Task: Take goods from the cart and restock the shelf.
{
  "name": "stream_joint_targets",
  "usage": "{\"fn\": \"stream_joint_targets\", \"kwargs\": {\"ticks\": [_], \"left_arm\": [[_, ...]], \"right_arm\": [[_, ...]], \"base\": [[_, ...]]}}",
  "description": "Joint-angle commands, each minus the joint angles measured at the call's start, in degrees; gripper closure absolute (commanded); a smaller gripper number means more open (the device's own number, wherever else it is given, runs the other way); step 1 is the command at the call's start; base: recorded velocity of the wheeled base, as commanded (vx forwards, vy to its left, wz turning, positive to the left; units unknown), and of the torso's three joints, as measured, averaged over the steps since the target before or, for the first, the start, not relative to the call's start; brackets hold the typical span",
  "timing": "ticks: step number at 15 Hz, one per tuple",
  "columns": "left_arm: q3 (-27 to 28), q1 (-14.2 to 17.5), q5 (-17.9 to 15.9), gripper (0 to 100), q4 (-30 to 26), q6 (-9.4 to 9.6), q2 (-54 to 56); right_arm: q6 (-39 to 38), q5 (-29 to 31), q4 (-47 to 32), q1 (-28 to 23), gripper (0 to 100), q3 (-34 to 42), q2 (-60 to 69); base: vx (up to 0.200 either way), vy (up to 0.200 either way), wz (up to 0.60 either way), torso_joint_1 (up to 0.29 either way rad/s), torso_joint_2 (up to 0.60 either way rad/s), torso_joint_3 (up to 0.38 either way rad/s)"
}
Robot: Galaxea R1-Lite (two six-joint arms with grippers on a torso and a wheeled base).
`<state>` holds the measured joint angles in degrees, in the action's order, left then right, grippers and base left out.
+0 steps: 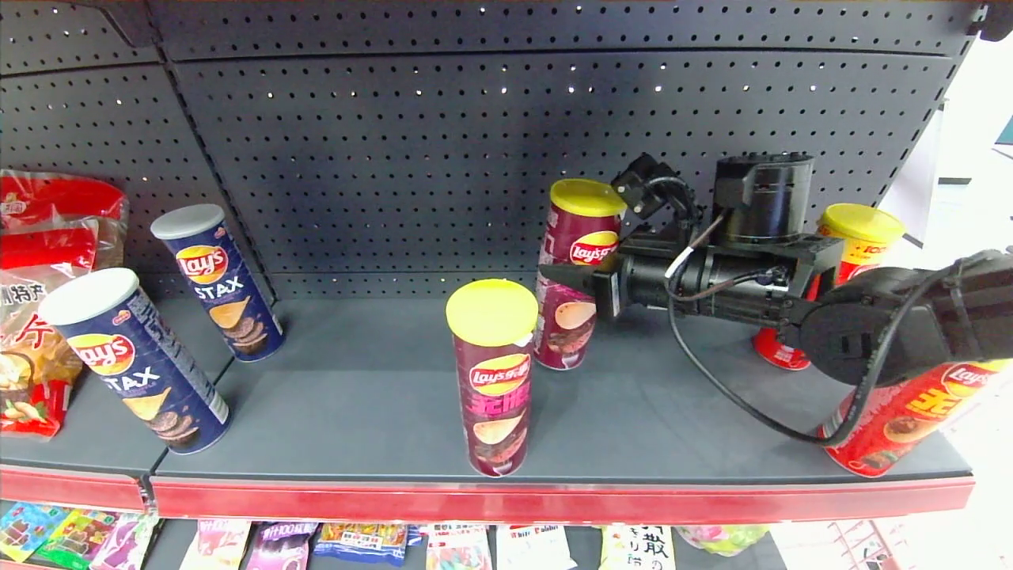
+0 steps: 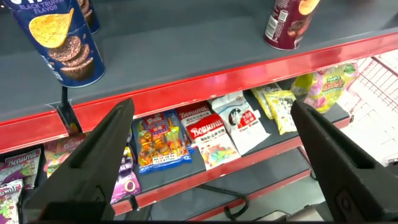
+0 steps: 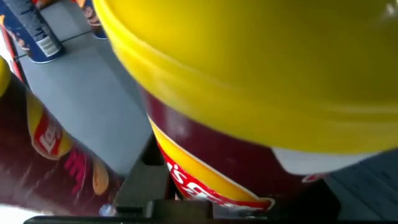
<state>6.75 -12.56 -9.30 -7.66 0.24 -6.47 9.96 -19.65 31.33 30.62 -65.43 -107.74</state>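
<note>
Right tool (image 1: 563,279) around rear maroon can (image 1: 584,226)

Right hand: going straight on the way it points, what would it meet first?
The rear maroon can, right in front of the right hand; they may already touch, depth is unclear.

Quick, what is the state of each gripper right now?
Left gripper: open, holding nothing.
Right gripper: closed on the rear purple can, which stands on the shelf.
</note>
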Motion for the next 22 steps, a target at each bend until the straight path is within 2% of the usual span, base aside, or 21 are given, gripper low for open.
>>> {"fn": "stream_joint_targets", "kwargs": {"ticks": [1, 8, 13, 22], "left_arm": [[-0.1, 0.0, 0.2, 0, -0.1, 0.02, -0.1], [-0.2, 0.0, 0.9, 0, -0.2, 0.02, -0.1], [-0.7, 0.0, 2.0, 0, -0.2, -0.07, 0.6], [-1.5, 0.0, 1.9, 0, -0.1, -0.07, 0.6]], "right_arm": [[0.1, 0.0, 0.0, 0.8, 100, -2.1, -2.7], [0.1, 0.1, 0.0, 2.0, 100, -7.5, -7.6], [0.1, 0.1, 0.2, 2.0, 100, -8.1, -9.8], [0.1, 0.6, 0.2, 1.7, 100, -10.6, -11.9]], "base": [[0.000, 0.000, 0.00, 0.000, 0.00, 0.000], [0.000, 0.000, 0.00, 0.000, 0.00, 0.000], [0.000, 0.000, 0.00, 0.000, 0.00, 0.000], [0.000, 0.000, 0.00, 0.000, 0.00, 0.000]]}}
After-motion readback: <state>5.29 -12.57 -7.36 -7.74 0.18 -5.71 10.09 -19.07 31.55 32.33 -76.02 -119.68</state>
